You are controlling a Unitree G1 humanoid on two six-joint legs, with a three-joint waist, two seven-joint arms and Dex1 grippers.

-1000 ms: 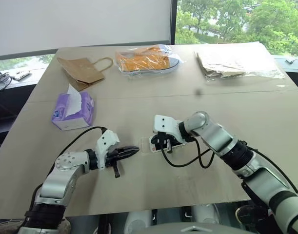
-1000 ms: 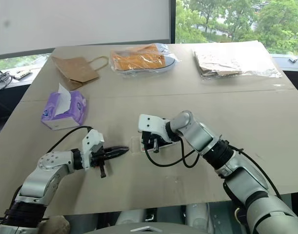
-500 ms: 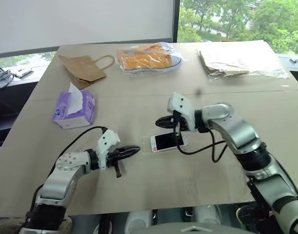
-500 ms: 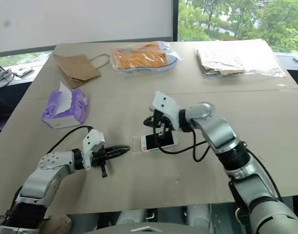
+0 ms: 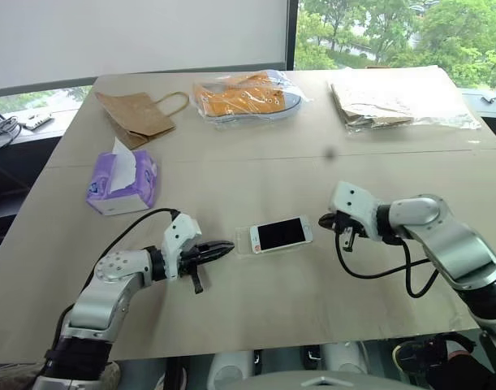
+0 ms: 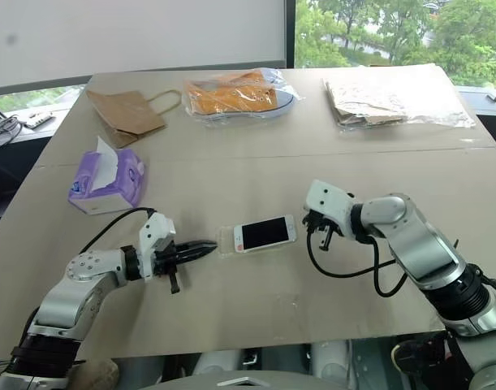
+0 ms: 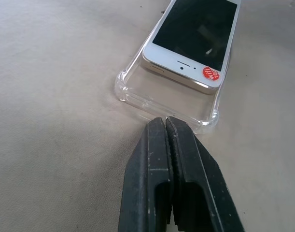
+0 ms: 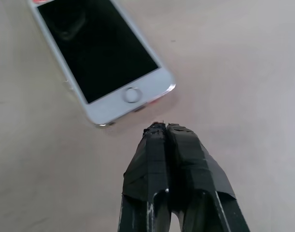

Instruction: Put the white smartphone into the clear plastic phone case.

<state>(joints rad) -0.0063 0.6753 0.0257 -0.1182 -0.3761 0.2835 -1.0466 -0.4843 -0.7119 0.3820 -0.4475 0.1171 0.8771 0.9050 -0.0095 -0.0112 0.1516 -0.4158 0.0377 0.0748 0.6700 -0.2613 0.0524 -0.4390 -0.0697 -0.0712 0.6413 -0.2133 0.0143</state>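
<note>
We see the white smartphone [image 5: 281,233] mid-frame, partly in the clear plastic phone case [image 7: 137,96], between both grippers. Left gripper [image 5: 225,247] and right gripper [image 5: 325,221] are closed, empty.

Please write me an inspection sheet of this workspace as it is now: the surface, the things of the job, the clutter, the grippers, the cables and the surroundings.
Surface: tan table, with a seam across the middle.
Job's things: white smartphone screen up, lying on the clear plastic phone case; the case's end sticks out past the phone, so the phone is not fully seated.
Clutter: purple tissue pack, brown paper bag, orange shoes in a clear bag, bagged brown paper.
Grippers: left gripper shut, empty, just short of the case; right gripper shut, empty, beside the phone's other end.
Cables: black cable looping by the right wrist.
Surroundings: window with trees behind.
</note>
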